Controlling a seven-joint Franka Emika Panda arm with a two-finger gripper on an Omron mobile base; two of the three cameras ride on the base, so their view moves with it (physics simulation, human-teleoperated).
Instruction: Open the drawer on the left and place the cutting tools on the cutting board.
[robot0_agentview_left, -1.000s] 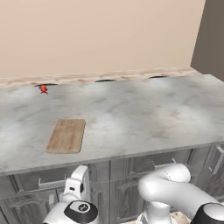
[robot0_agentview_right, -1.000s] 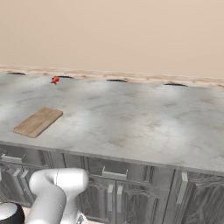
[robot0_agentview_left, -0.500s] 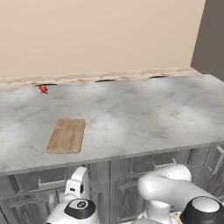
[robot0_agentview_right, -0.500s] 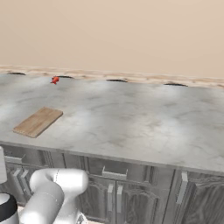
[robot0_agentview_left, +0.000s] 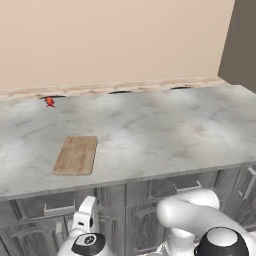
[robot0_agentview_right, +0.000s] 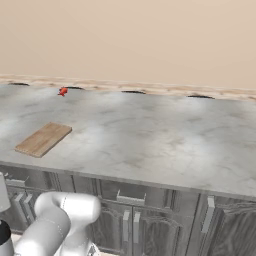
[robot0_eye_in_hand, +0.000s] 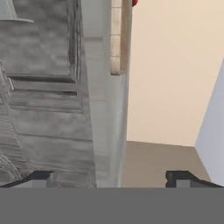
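Claw (robot0_eye_in_hand: 109, 178) tips spread wide, gripping nothing, as we face the cabinet front. Cutting board (robot0_agentview_left: 76, 154) lies on the tabletop (robot0_agentview_left: 165, 130); red object (robot0_agentview_left: 49, 101) at its eleven o'clock.

Bare cutting board (robot0_agentview_right: 43, 139) flat on grey marbled counter (robot0_agentview_right: 150, 135), tiny red object (robot0_agentview_right: 63, 91) near wall.

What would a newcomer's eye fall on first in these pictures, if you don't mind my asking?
Probably the flat light-brown wooden cutting board lying alone on the left of the grey marbled counter, and the tiny red object near the wall behind it. Below the counter edge sit closed dark-grey wood-grain drawer fronts with silver bar handles.
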